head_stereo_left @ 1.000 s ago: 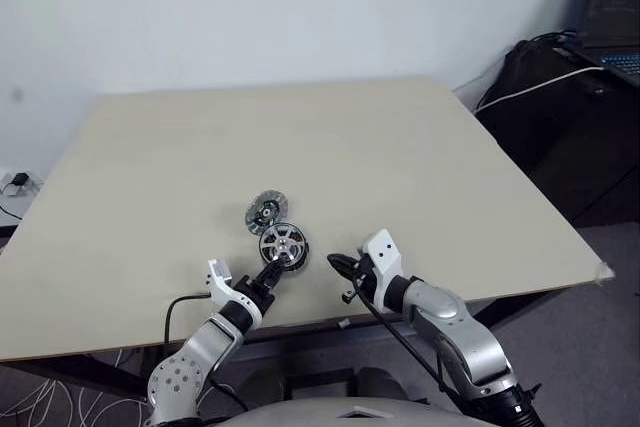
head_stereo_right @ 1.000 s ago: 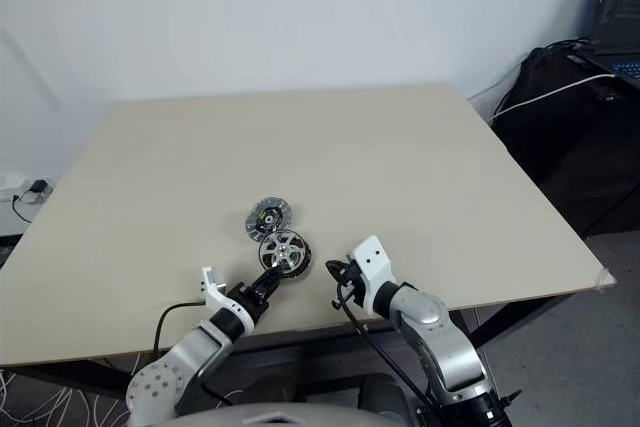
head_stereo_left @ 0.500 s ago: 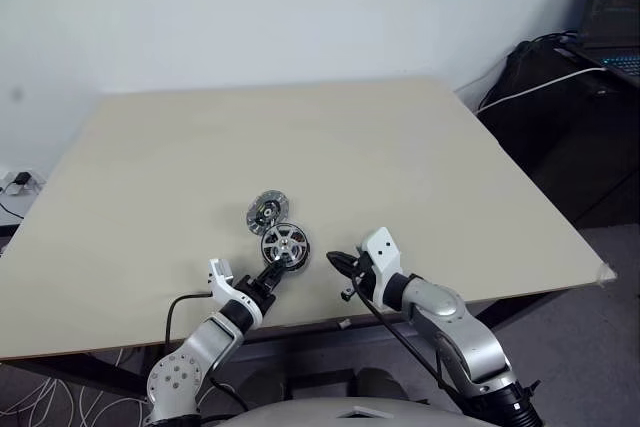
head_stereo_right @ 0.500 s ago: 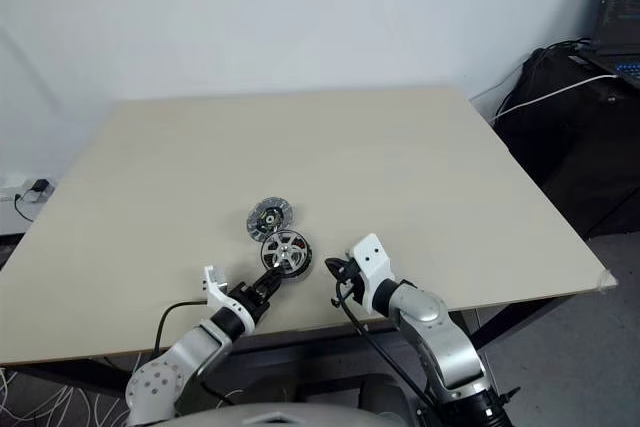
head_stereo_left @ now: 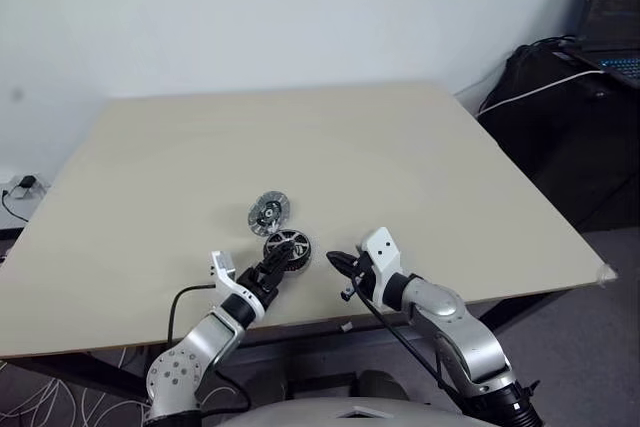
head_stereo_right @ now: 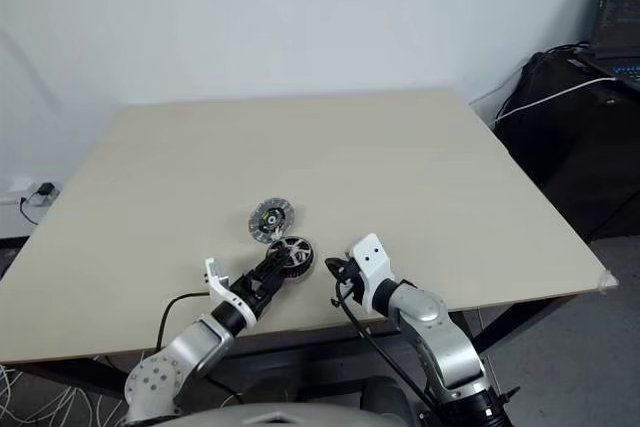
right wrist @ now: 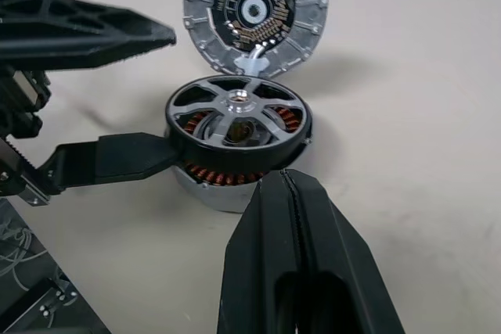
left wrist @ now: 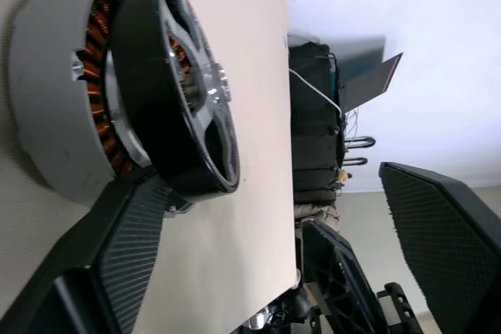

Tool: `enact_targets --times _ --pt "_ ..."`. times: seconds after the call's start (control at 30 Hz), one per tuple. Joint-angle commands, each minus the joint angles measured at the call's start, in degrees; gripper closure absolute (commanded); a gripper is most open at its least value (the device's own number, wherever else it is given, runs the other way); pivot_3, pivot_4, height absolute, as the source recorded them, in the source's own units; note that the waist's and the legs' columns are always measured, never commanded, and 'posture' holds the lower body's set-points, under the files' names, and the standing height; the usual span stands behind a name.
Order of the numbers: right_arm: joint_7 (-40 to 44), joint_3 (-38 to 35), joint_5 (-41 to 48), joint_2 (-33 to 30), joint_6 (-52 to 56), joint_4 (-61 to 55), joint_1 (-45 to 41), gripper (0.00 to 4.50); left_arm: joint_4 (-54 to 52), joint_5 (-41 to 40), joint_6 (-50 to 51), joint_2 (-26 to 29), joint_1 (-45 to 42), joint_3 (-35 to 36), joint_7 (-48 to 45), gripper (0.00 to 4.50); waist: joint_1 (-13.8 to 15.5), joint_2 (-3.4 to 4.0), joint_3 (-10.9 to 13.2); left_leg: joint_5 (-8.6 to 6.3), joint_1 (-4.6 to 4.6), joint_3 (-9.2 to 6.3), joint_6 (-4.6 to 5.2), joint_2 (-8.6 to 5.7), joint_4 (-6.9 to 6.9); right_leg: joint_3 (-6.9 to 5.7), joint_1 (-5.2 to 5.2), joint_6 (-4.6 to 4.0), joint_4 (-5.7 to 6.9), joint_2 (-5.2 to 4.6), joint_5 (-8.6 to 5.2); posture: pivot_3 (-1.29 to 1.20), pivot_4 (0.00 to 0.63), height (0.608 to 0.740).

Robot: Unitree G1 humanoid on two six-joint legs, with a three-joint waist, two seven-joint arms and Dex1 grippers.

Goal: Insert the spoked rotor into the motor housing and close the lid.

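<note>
While my left gripper (right wrist: 117, 95) stands spread around the tilted spoked rotor (right wrist: 239, 127) and my right gripper (right wrist: 291, 217) stays pressed together, I risk the rotor jamming crooked on the motor housing (right wrist: 215, 185).

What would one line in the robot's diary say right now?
left gripper: open beside motor housing | spoked rotor: tilted on housing | right gripper: shut | lid: on table

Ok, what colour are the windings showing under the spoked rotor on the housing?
Copper-orange windings, seen between the dark spoked rotor and pale housing; right wrist view is clearest.
</note>
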Motion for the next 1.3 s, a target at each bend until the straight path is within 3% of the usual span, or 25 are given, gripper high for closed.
enact_targets --times 0.03,0.4,0.5,0.57,0.7,0.8,1.17,1.3 --pt "-0.4 -0.3 0.0 0.3 -0.6 -1.4 -1.1 4.50 -3.5 0.9 -0.5 0.0 2.4 -0.6 0.2 0.01 -0.2 -0.01 0.0 -0.01 -0.02 0.00 0.00 0.00 -0.01 0.01 -0.04 -0.02 0.00 0.00 -0.01 0.00 0.000 0.740" --pt "0.0 0.2 -0.1 0.8 -0.8 -0.5 -1.6 4.50 -10.7 3.4 -3.3 1.4 7.6 -1.2 -0.3 0.01 -0.1 -0.16 0.2 -0.07 -0.35 0.01 -0.01 0.02 -0.04 0.02 -0.41 -0.07 0.00 -0.01 -0.05 0.00 0.000 0.740" --pt "0.0 0.2 -0.1 0.9 -1.0 -0.3 -1.8 4.50 -13.2 10.9 -8.3 3.0 8.7 -3.4 -3.1 0.01 -0.1 -0.23 0.3 -0.07 -0.36 0.02 -0.01 0.01 -0.04 0.02 -0.41 -0.07 -0.01 0.00 -0.05 0.00 0.000 0.740" --pt "-0.4 0.2 -0.3 1.4 -1.5 0.2 -2.3 4.50 -13.3 22.4 -17.3 4.7 9.3 -6.6 -5.2 0.01 -0.1 -0.21 0.3 -0.07 -0.37 0.03 -0.01 0.01 -0.06 0.02 -0.43 -0.08 -0.02 0.01 -0.05 0.00 0.000 0.740" --pt "-1.3 1.4 -1.3 3.3 -1.8 1.7 -4.3 4.50 -10.3 36.3 -30.4 5.5 9.1 -9.8 -7.0 0.01 0.0 -0.21 0.3 -0.06 -0.37 0.07 -0.03 0.01 -0.12 0.04 -0.46 -0.11 -0.04 0.02 -0.05 0.00 0.000 0.740" --pt "-2.1 3.3 -2.8 5.2 -1.8 4.1 -6.9 4.50 -8.2 41.2 -35.1 5.7 8.9 -11.1 -8.2 0.65 0.0 -0.16 0.3 -0.06 -0.36 0.07 -0.03 0.02 -0.12 0.04 -0.46 -0.11 -0.03 0.02 -0.05 0.00 0.000 0.740" --pt "-2.2 8.9 -7.1 12.9 -1.1 17.7 -19.9 4.50 -4.5 50.9 -41.0 8.4 10.7 -13.4 -10.4 4.33 -0.3 -0.05 0.4 -0.02 -0.35 0.05 0.04 0.03 -0.18 0.03 -0.53 -0.10 0.01 0.11 -0.03 0.00 0.000 0.740" --pt "-1.1 10.9 -8.5 15.1 -2.6 22.8 -23.5 4.50 -2.2 57.0 -46.9 10.3 11.5 -14.5 -10.8 4.46 -0.3 -0.03 0.4 0.09 -0.33 0.04 0.21 0.02 -0.26 0.02 -0.55 -0.32 0.01 0.11 0.20 0.00 0.000 0.740"
